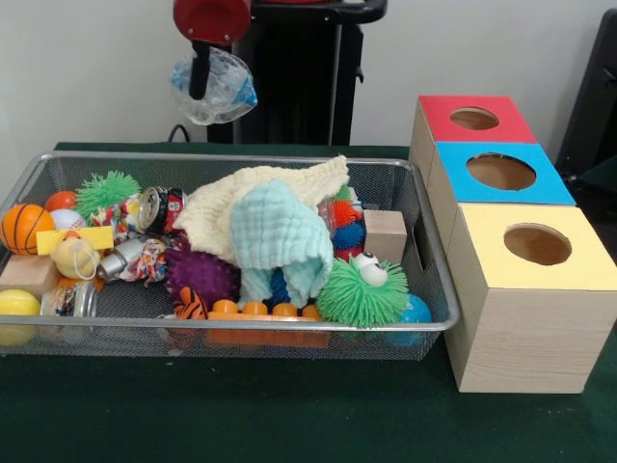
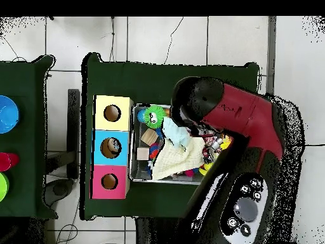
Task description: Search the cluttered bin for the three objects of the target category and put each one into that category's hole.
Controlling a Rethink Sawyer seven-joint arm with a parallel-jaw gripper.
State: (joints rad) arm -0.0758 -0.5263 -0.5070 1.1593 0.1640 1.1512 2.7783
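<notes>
The bin (image 1: 241, 159) of silver wire mesh lies on the green table, full of clutter; it also shows in the overhead view (image 2: 132, 143). The hole (image 1: 500, 171) is the round cut-out in the blue top of the middle wooden box, right of the bin, and it shows in the overhead view (image 2: 110, 147). My gripper (image 1: 200, 92) hangs high above the bin's middle, slightly to the left. It is shut on a crumpled clear plastic item with a blue patch (image 1: 224, 87). In the overhead view the red arm (image 2: 235, 114) hides the gripper.
A red-topped box (image 1: 472, 118) and a yellow-topped box (image 1: 536, 244) flank the blue one. The bin holds a cream cloth (image 1: 260, 203), a mint cloth (image 1: 280, 236), a green spiky ball (image 1: 362, 294), crushed cans (image 1: 159, 207), wooden blocks (image 1: 386, 234) and a small basketball (image 1: 24, 227).
</notes>
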